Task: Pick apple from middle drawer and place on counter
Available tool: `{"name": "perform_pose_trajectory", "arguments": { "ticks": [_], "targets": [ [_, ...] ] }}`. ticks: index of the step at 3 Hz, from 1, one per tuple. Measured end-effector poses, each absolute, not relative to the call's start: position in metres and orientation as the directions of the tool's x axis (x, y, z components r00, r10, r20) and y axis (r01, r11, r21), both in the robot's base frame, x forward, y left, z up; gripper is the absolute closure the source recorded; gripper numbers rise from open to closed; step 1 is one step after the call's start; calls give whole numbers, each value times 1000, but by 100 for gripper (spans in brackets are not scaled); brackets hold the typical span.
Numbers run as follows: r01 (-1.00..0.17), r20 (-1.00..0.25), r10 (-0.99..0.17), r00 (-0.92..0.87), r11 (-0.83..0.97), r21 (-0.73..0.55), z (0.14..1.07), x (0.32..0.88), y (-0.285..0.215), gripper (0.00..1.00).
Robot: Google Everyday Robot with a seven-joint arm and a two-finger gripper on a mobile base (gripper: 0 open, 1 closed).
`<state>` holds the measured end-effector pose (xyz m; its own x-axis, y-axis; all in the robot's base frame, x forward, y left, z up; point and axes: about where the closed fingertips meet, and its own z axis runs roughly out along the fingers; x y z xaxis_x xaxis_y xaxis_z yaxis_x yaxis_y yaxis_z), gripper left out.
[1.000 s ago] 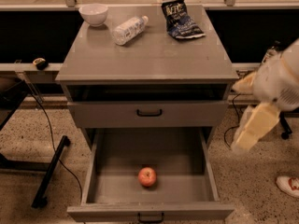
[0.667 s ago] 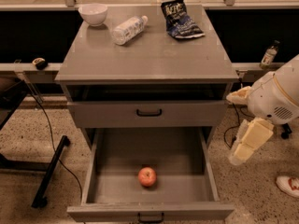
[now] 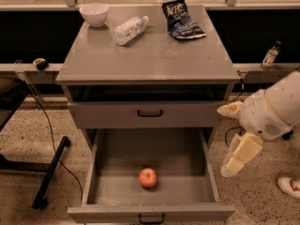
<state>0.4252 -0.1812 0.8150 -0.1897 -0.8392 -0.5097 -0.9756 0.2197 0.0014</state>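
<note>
Apple [image 3: 148, 177] lies on the floor of the middle drawer [image 3: 92, 172], near the centre and closer to the front wall, clear of both side walls. The drawer stands pulled out, floor otherwise bare.

You will find the gripper [image 3: 237, 154] outside the drawer, just beyond its right wall and above rim height, pointing downward. It is open; no object shows in it.

Change noted: over the last second the arm has dropped and drifted toward the drawer's right wall. The apple has not moved.

Judgement: approach under way, grasp not begun. You must next bring the gripper over the right wall and down onto the apple.

The counter [image 3: 150, 55], above and behind the drawer, carries a bowl [image 3: 93, 14], bottle [image 3: 129, 29] and chip bag [image 3: 182, 20] along its far edge.
</note>
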Motion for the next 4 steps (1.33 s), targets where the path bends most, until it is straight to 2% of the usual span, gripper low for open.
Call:
{"name": "perform_pose_trajectory", "arguments": {
  "ticks": [1, 2, 3, 4],
  "targets": [
    [-964, -622, -754, -209, 264, 4, 763, 418, -170, 0],
    [-946, -715, -674, -186, 319, -54, 728, 436, -168, 0],
    [-939, -719, -674, -170, 333, -90, 726, 445, -171, 0],
    [-952, -738, -660, -141, 295, -81, 706, 453, -152, 0]
  ]
}}
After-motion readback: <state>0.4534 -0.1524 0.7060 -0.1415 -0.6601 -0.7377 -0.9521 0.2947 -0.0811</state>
